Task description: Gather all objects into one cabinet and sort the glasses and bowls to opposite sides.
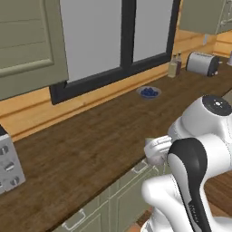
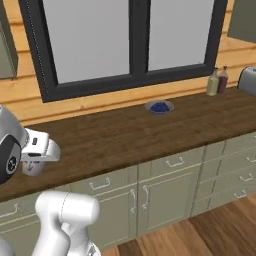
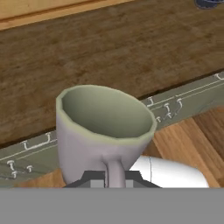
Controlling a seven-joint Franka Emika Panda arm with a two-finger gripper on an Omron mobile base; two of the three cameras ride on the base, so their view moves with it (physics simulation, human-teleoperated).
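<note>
Hand view: end effector (image 3: 115,177) grips grey mug (image 3: 105,131) above counter edge (image 3: 87,131).

Grey mugs: one (image 3: 105,131), centre of hand view.
Small blue dishes: one (image 1: 149,92), upper right of left base view.
Bottles: two (image 2: 213,83) (image 2: 223,80), upper right of right base view.
Toasters: one (image 1: 202,63), upper right.
</note>
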